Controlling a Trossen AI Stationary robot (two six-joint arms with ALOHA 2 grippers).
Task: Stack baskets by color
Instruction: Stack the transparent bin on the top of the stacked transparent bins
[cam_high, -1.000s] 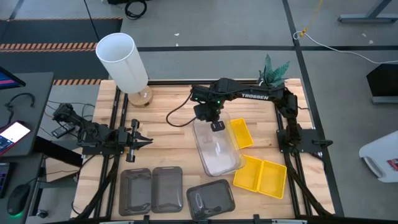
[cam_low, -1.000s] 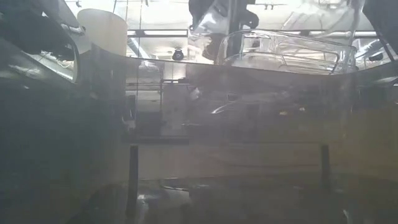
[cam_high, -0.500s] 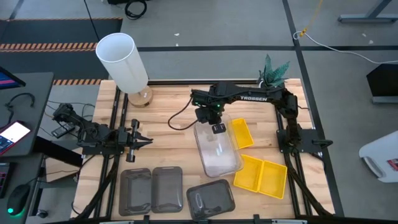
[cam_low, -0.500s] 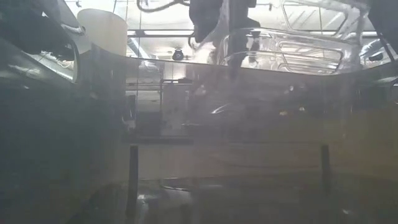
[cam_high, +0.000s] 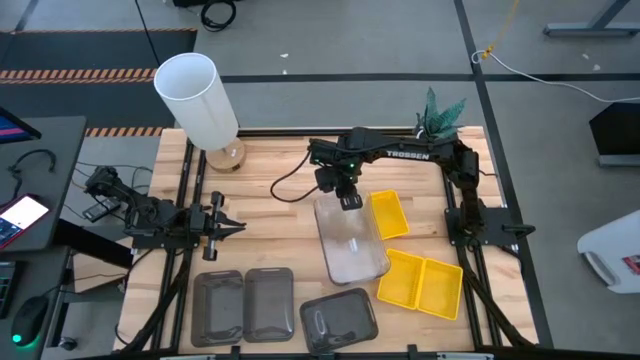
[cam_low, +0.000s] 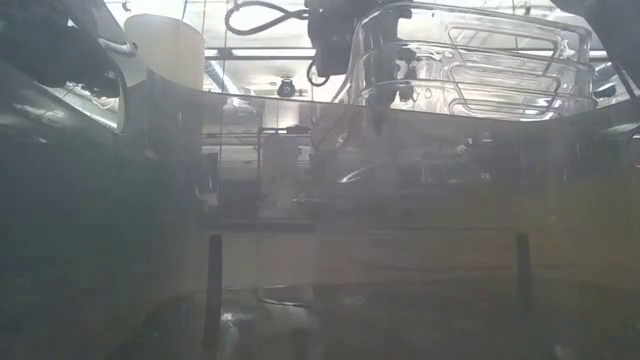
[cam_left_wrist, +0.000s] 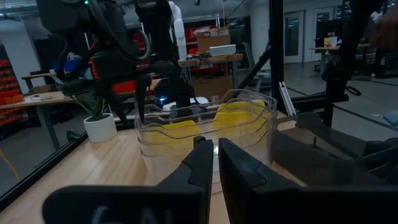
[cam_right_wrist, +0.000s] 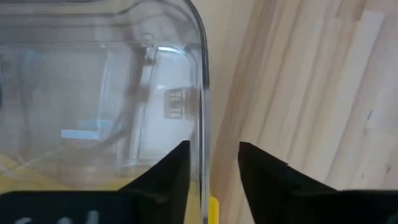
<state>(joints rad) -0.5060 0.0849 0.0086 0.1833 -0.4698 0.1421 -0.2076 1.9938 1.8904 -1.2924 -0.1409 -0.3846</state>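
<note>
Clear baskets stacked — yellow and grey still spread out

Right gripper (cam_right_wrist: 208, 163) straddles the clear stack's (cam_high: 350, 245) rim, fingers parted, not pinching. Left gripper (cam_high: 222, 226), fingers nearly together, holds nothing. Yellow baskets (cam_high: 420, 280) and grey baskets (cam_high: 245, 305) lie unstacked.

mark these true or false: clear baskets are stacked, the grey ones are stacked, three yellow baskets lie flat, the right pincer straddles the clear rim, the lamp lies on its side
1. The clear baskets are nested in one stack. True.
2. The grey baskets are stacked. False: they lie singly along the near edge.
3. Three yellow baskets lie flat on the table. True.
4. The right pincer straddles the clear stack's rim, its jaws apart. True.
5. The lamp lies on its side. False: it stands upright at the far left corner.
</note>
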